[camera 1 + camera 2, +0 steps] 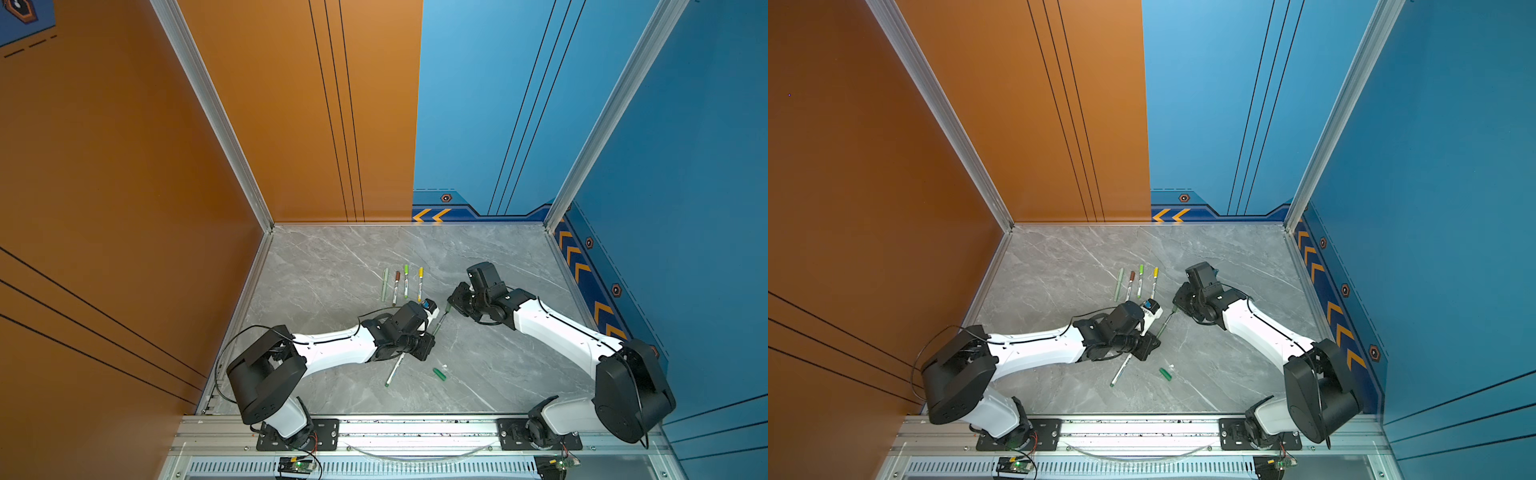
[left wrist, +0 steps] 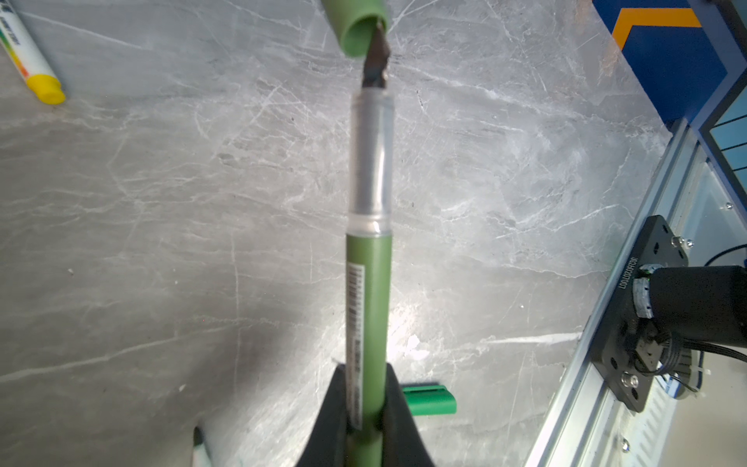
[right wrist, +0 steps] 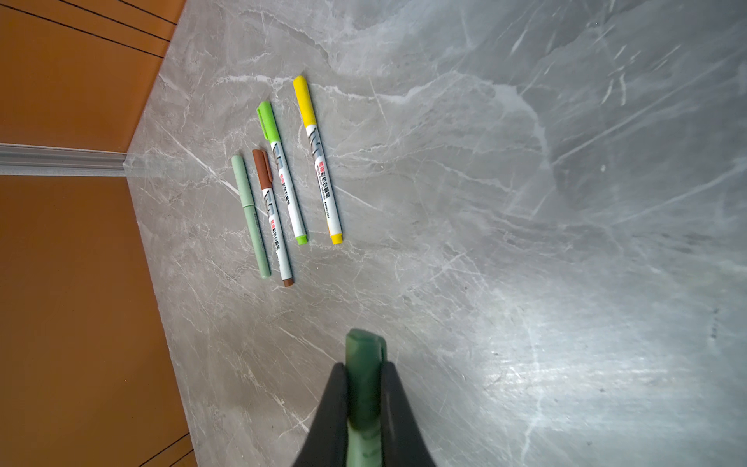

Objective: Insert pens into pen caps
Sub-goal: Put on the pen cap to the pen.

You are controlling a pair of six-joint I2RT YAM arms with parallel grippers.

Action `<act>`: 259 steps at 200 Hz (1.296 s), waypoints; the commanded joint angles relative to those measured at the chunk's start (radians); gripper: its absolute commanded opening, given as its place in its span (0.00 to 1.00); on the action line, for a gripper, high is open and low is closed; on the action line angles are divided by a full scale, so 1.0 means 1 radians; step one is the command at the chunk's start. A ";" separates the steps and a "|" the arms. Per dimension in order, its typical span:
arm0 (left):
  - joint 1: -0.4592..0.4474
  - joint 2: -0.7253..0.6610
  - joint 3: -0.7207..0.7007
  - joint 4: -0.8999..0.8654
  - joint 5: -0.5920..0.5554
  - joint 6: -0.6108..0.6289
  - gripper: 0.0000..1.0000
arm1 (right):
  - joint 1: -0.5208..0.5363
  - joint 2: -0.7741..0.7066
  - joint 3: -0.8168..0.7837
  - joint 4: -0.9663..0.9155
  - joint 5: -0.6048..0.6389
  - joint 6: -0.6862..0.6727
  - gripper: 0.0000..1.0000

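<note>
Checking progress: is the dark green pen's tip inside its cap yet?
Barely: the tip is at the mouth of the cap; the neck of the pen shows.

Pens, pen caps.
Four capped pens (image 1: pixel 406 281) in a row; dark green pen (image 2: pixel 368 307) aloft, nib at mouth of dark green cap (image 2: pixel 343 20); white pen (image 1: pixel 394 370), green cap (image 1: pixel 439 374) lying loose.

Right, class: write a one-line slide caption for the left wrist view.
Left gripper clamps a dark green pen, its nib at the mouth of a green cap over the marble table.
</note>
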 commanded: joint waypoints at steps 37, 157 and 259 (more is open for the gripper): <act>-0.002 0.008 0.007 0.008 -0.016 -0.020 0.00 | 0.017 -0.011 0.003 0.009 -0.006 0.015 0.00; 0.017 0.005 0.001 0.013 -0.023 -0.052 0.00 | 0.034 -0.055 0.006 0.014 0.017 -0.001 0.00; 0.044 -0.032 0.002 0.033 0.001 -0.100 0.00 | 0.140 -0.092 0.000 0.028 0.148 -0.095 0.00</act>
